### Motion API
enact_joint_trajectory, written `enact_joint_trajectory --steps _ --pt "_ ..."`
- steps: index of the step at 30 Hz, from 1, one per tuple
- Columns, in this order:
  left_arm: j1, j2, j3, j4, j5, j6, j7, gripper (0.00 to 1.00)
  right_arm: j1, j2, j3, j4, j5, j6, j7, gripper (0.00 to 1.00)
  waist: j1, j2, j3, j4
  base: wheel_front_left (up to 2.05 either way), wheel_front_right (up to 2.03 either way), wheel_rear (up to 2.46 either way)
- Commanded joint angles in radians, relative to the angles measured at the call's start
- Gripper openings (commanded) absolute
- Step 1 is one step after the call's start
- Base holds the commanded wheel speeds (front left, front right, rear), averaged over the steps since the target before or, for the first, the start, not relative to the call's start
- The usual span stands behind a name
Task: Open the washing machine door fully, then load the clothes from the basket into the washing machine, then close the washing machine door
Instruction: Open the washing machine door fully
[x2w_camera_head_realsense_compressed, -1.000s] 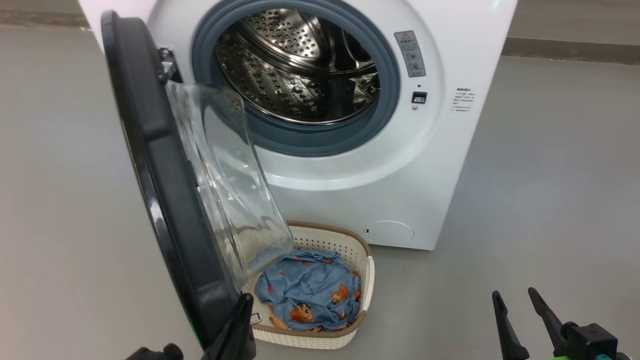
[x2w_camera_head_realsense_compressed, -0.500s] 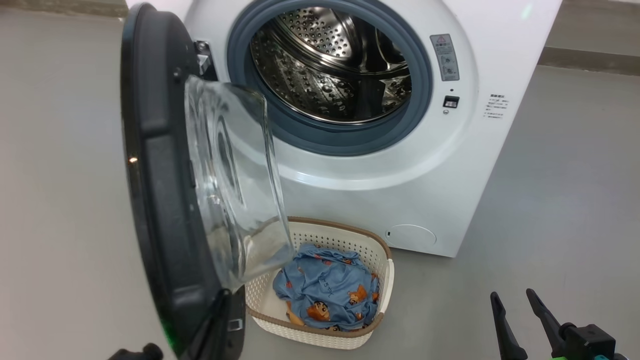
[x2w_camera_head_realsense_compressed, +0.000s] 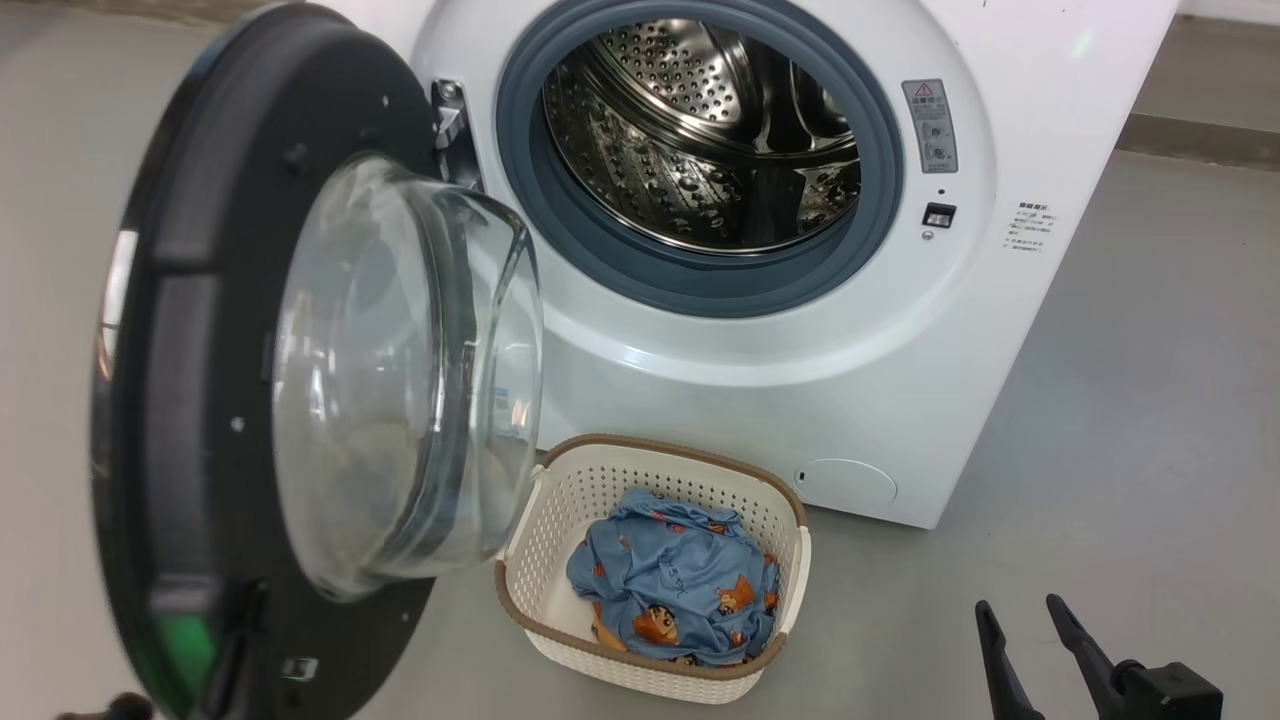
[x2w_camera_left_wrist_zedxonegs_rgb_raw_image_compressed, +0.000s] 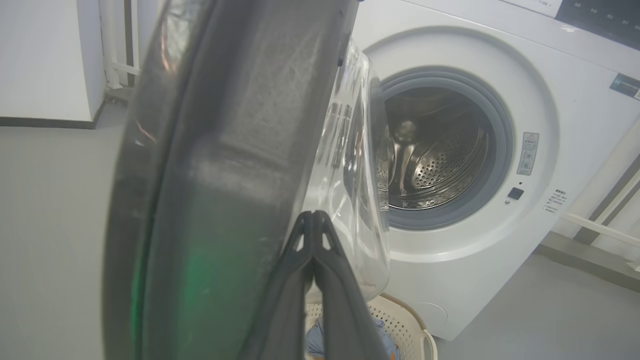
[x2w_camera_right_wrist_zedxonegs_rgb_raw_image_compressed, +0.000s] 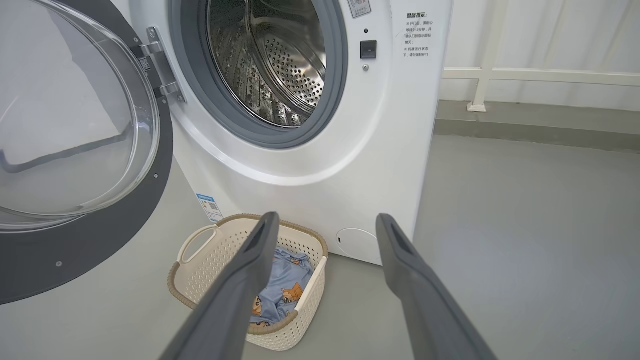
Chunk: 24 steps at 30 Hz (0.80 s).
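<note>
Head view: the door is swung wide at left. The clothes sit in the basket on the floor under the drum, nearer the right jaws, which are wide open and empty.
Left wrist view: the left jaws are pinched shut and empty, tips at the door's frame.
Right wrist view: the clothes lie ahead, below.

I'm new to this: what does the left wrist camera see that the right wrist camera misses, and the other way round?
Left wrist view: the left gripper, fingers shut together, close up to the washing machine door, which is seen nearly edge-on. Right wrist view: the right gripper, fingers wide apart, and the door's metal hinge. Shared: the steel drum of the washing machine, the basket in front of it and the blue clothes inside.
</note>
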Motion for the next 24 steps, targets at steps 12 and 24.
enact_joint_trajectory --steps 12,24 --pt "-0.173 0.114 0.192 0.236 -0.032 0.006 -0.076 0.0 -0.027 -0.018 0.05 -0.01 0.0 0.006 -0.012 1.0 0.0 0.0 -0.003 -0.038 0.0 0.0 0.0" --pt "-0.319 0.185 0.321 0.489 -0.043 0.014 -0.11 0.0 -0.03 -0.022 0.056 -0.006 -0.002 0.006 -0.012 1.0 0.0 0.0 0.007 -0.081 0.0 0.0 0.0"
